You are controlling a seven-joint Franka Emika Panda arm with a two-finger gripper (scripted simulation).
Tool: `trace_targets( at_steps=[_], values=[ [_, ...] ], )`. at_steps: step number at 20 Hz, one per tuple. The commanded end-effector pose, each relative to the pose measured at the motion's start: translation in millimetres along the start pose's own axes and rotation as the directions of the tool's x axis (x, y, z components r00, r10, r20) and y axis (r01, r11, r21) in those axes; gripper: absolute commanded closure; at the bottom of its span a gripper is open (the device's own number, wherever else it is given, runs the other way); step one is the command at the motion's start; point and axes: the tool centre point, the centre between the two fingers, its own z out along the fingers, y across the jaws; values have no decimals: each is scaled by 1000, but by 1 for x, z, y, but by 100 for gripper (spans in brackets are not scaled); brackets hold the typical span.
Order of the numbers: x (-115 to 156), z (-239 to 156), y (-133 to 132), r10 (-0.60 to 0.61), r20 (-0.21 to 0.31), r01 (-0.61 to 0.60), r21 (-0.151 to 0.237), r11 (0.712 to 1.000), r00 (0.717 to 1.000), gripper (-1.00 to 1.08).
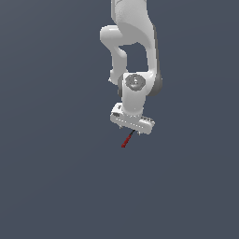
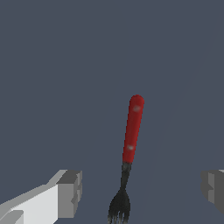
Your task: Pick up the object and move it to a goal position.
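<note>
Wrist view shows the red-handled fork [image 2: 132, 131] unmarked, between the released claw [image 2: 142, 192] fingers.

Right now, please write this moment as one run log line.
phase: approach | gripper: open, fingers either side of fork | fork: red handle, black tines, not gripped | goal: not visible

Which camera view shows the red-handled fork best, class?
The wrist view: the fork lies in the lower middle of the frame, showing its red handle, black neck and tines between the open gripper fingers. The exterior view shows only a tiny red-and-black sliver below the gripper.
</note>
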Motion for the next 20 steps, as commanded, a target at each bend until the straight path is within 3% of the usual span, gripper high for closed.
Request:
trace_targets(
  at_steps=[1,10,20],
  values=[
    [-8,9,-1,49,1,-49,-3,999,999,-92],
    [-26,29,-2,150,2,-150,-11,989,989,-92],
    [-28,36,-2,160,3,-160,-12,987,987,-92]
  ],
)
